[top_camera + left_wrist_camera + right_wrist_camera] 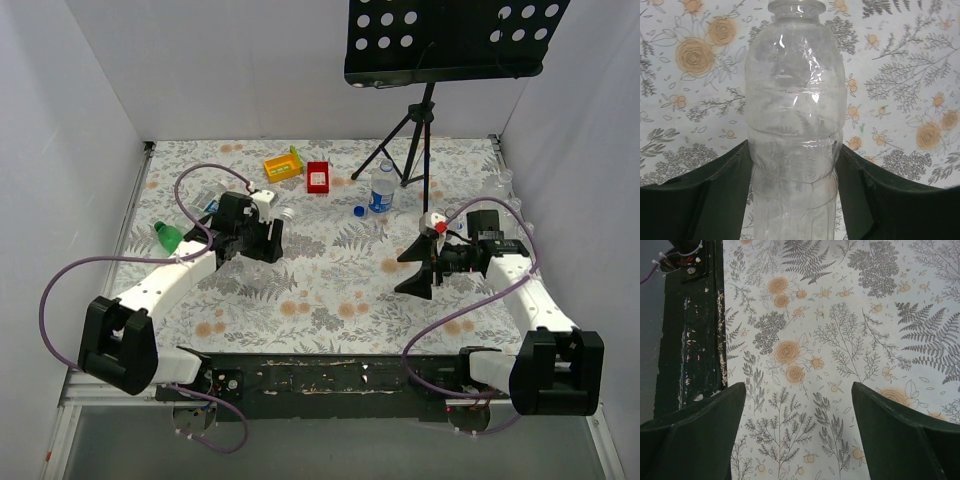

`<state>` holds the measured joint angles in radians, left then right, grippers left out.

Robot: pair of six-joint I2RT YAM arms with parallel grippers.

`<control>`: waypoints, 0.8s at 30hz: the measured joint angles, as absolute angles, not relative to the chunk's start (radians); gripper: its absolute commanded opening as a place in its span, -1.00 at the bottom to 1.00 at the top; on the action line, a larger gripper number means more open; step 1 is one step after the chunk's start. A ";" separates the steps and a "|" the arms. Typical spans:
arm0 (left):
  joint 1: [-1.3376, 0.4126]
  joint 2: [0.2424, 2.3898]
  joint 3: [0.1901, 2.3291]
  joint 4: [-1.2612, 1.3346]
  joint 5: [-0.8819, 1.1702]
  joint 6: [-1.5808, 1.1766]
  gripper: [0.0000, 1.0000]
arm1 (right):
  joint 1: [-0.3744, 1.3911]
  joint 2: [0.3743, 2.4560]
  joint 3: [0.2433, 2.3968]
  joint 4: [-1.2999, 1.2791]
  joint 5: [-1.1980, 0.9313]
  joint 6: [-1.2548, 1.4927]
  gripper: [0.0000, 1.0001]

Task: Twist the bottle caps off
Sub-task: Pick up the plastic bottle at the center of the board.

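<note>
Bracing step: clear bottle [795, 100] clamped by left gripper [794, 150]; right gripper [798, 390] wide open, empty. Next, likely: grasp cap [796, 6], twist.

A cloth printed with grey ferns and orange roses [320, 290] covers the table, ending at a scuffed black strip [690, 340] along the near edge. Near the back a yellow box [283, 165] and a red box [318, 177] sit side by side — right of them, a black perforated music stand [450, 40] rises on its tripod [422, 125].
</note>
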<state>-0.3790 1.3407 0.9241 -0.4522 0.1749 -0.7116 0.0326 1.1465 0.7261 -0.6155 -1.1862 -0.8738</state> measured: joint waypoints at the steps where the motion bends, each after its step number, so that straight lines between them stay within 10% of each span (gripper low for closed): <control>1: -0.392 1.329 0.915 -0.451 0.179 -0.714 -0.55 | 0.033 1.164 0.751 -0.652 -1.187 -0.901 0.86; 24: -0.586 1.110 0.724 -0.306 0.332 -0.715 -0.57 | 0.245 1.197 0.994 -0.717 -0.967 -0.730 0.82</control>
